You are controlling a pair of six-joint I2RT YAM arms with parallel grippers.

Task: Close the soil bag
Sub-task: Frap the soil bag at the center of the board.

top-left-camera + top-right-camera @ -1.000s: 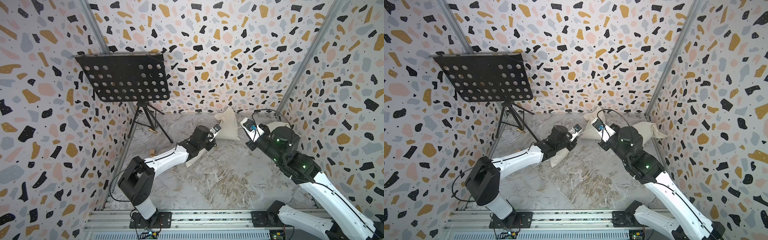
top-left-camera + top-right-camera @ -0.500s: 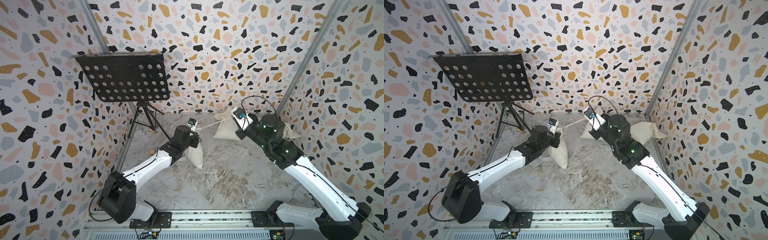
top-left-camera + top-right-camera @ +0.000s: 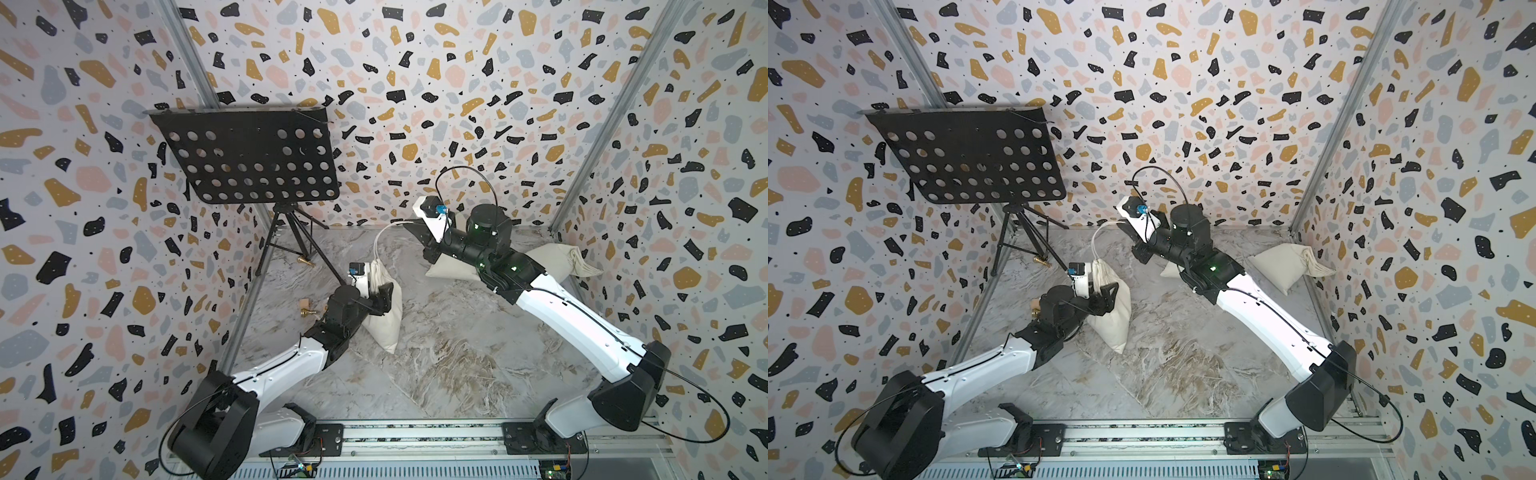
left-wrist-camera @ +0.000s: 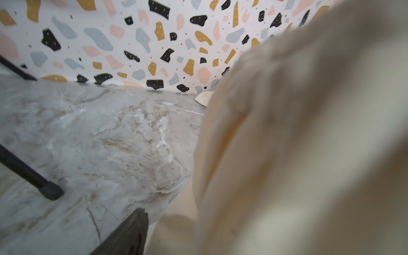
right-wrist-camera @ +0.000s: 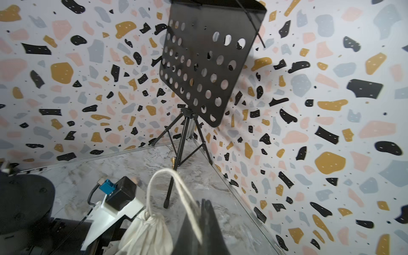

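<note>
The soil bag (image 3: 386,322), a plump cream-white sack, lies left of centre on the marble floor in both top views (image 3: 1115,320). Its gathered neck (image 5: 150,217) points toward the back wall. My left gripper (image 3: 380,296) is open with its jaws set wide around the bag's upper part. The left wrist view shows one dark finger (image 4: 130,234) beside the cloth (image 4: 298,143); the second is hidden. Two white cords (image 3: 380,241) arc slackly from the neck up to my right gripper (image 3: 409,224). That gripper is raised near the back wall, shut on the cords (image 5: 163,174).
A black perforated music stand (image 3: 249,158) on a tripod stands at the back left. Small brass pieces (image 3: 309,311) lie by its legs. A beige stuffed sack (image 3: 557,262) rests at the right wall. Another cream bag (image 3: 446,270) lies under my right arm.
My left gripper has opened and dropped from the cord to the bag's upper part. The cords, taut half a second ago, now hang in a slack loop. My right gripper has risen slightly.
</note>
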